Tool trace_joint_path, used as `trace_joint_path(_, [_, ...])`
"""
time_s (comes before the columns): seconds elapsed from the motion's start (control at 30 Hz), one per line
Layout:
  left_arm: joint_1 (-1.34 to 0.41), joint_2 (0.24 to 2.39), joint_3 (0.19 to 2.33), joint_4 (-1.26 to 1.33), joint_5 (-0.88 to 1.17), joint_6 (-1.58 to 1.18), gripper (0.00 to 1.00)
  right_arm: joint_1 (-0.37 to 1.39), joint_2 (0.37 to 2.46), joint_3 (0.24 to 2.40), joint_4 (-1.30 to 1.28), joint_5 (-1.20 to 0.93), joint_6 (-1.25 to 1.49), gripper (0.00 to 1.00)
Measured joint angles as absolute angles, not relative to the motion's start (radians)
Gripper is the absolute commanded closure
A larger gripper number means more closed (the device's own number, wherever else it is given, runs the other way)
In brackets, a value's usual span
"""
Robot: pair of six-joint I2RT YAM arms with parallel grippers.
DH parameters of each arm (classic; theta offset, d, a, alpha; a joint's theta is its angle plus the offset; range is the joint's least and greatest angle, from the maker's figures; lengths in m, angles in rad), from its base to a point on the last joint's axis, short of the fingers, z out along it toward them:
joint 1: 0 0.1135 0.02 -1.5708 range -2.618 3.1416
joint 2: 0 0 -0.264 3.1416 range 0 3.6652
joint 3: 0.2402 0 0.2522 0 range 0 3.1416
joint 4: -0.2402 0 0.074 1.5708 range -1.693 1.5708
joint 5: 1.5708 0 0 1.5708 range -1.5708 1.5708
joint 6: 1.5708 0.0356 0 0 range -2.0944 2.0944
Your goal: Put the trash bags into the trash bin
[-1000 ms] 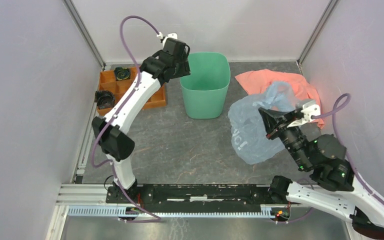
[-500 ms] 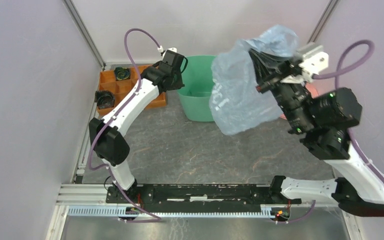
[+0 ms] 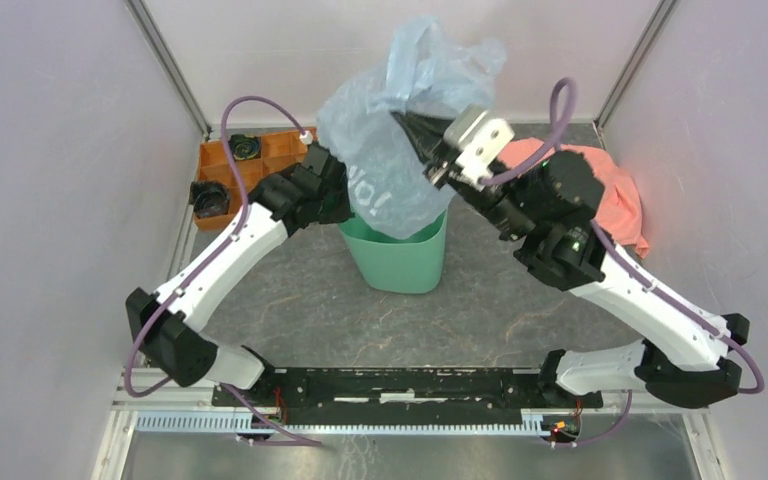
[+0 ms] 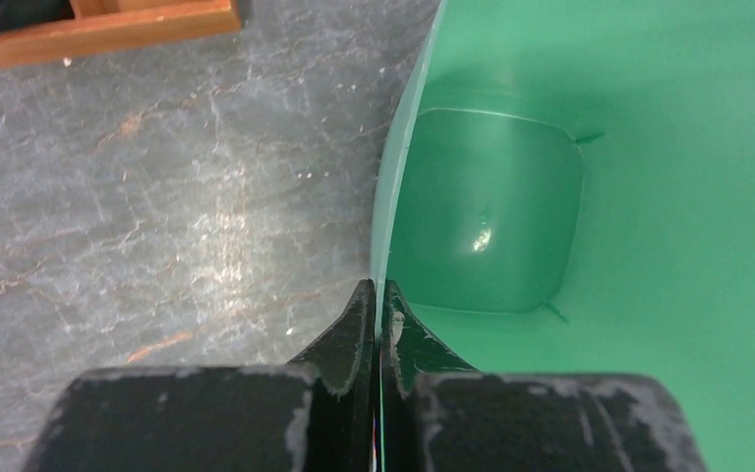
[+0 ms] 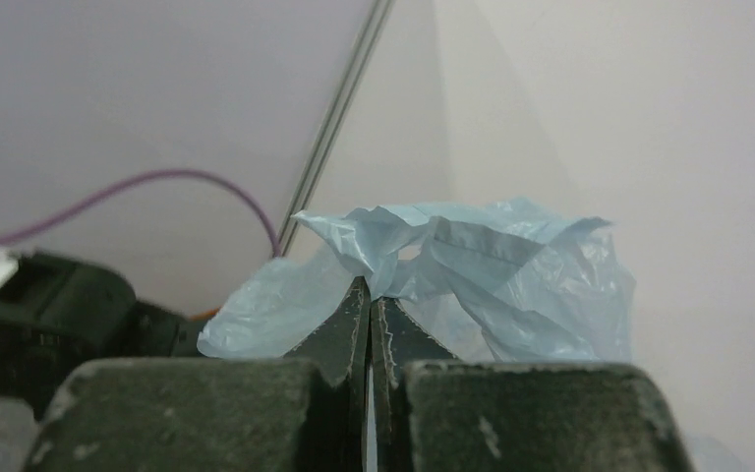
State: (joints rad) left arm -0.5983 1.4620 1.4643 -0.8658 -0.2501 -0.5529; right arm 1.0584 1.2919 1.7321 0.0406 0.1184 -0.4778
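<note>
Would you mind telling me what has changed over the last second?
The right gripper, jaws shut on the trash bag, lifted it off the table and swung it left, over the trash bin. The left gripper, jaws clamping the rim, dragged the bin toward the near edge. The orange tray and pink cloth stayed put.

Grey marbled tabletop (image 3: 360,310) is enclosed by plain pale walls (image 3: 50,200) at left, back and right. Aluminium posts (image 3: 170,70) are seen in the upper corners, and a slotted rail (image 3: 360,425) along the bottom edge.
</note>
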Motion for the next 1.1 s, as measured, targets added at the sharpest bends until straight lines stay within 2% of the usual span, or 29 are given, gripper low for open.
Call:
trace_joint_path(0.23, [-0.599,1.35,1.353,-0.862,-0.25,-0.601,0.98,0.997,1.106,1.244,0.221,0.067,-0.465,1.0])
trace_joint_path(0.37, [-0.599,1.344,1.346,-0.857,-0.249,-0.613,0.9,0.908,1.014,1.022,0.279,0.03,-0.423,1.0])
trace_joint_path(0.47, [-0.599,1.335,1.337,-0.851,-0.242,-0.618,0.82,0.835,0.981,0.943,0.29,0.002,-0.396,1.0])
trace_joint_path(0.53, [-0.599,1.325,1.33,-0.842,-0.231,-0.624,0.75,0.796,0.979,0.934,0.294,-0.003,-0.382,1.0])
trace_joint_path(0.6, [-0.599,1.314,1.326,-0.834,-0.221,-0.625,0.63,0.767,0.985,0.946,0.296,-0.009,-0.372,1.0])
trace_joint_path(0.67, [-0.599,1.306,1.326,-0.829,-0.204,-0.63,0.56,0.75,1.017,1.004,0.29,-0.023,-0.368,1.0])
trace_joint_path(0.77, [-0.599,1.288,1.326,-0.806,-0.175,-0.637,0.37,0.745,1.084,1.12,0.292,-0.063,-0.367,1.0])
trace_joint_path(0.9, [-0.599,1.242,1.328,-0.805,-0.163,-0.635,0.21,0.744,1.108,1.17,0.296,-0.141,-0.369,1.0])
trace_joint_path(0.97, [-0.599,1.207,1.337,-0.815,-0.162,-0.634,0.17,0.744,1.108,1.166,0.295,-0.179,-0.373,1.0])
trace_joint_path(1.1, [-0.599,1.119,1.383,-0.837,-0.163,-0.611,0.18,0.744,1.112,1.158,0.285,-0.237,-0.391,1.0])
